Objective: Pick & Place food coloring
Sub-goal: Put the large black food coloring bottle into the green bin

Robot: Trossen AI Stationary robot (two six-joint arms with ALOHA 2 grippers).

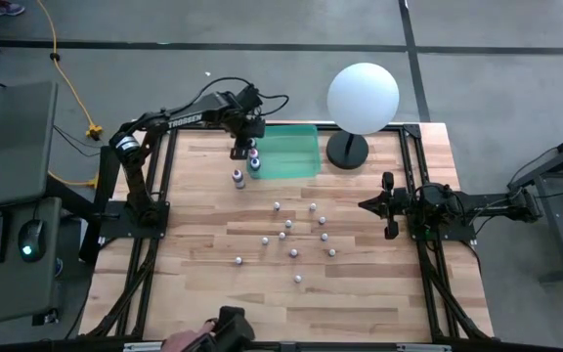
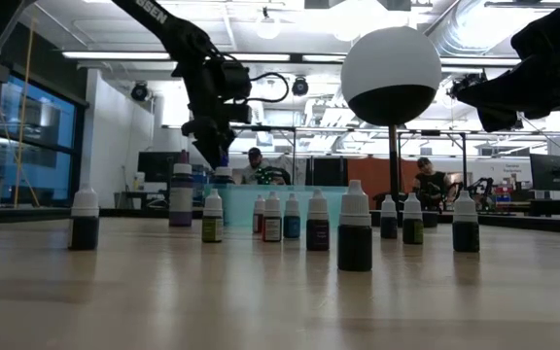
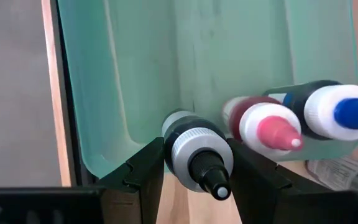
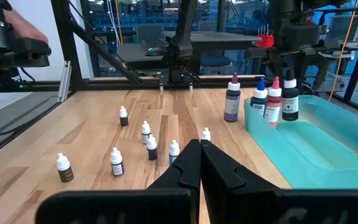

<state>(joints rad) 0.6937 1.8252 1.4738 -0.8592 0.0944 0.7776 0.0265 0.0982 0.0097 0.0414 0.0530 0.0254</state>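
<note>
My left gripper (image 1: 237,149) hangs over the left end of the green tray (image 1: 296,156) at the table's far side, shut on a black-capped food coloring bottle (image 3: 199,155). A red-tipped bottle (image 3: 267,130) and a blue-tipped one (image 3: 337,112) stand beside it at that end of the tray. A purple bottle (image 4: 232,99) stands on the table next to the tray. Several tiny white-capped bottles (image 1: 294,235) stand scattered on the middle of the table. My right gripper (image 4: 199,155) waits shut at the table's right side. My left gripper pinches the black-capped bottle between its two fingers (image 3: 146,171), at the grey collar (image 3: 182,152) just under the cap. The fingers come from above, slanting down. The bottle stands upright over the tray's left end (image 4: 289,99); whether its base touches the tray floor, I cannot tell.
A big white sphere on a black base (image 1: 363,96) stands just right of the tray. A person's hand with a dark device (image 1: 218,332) shows at the table's near edge. A side desk with a mouse (image 1: 31,238) stands left of the table.
</note>
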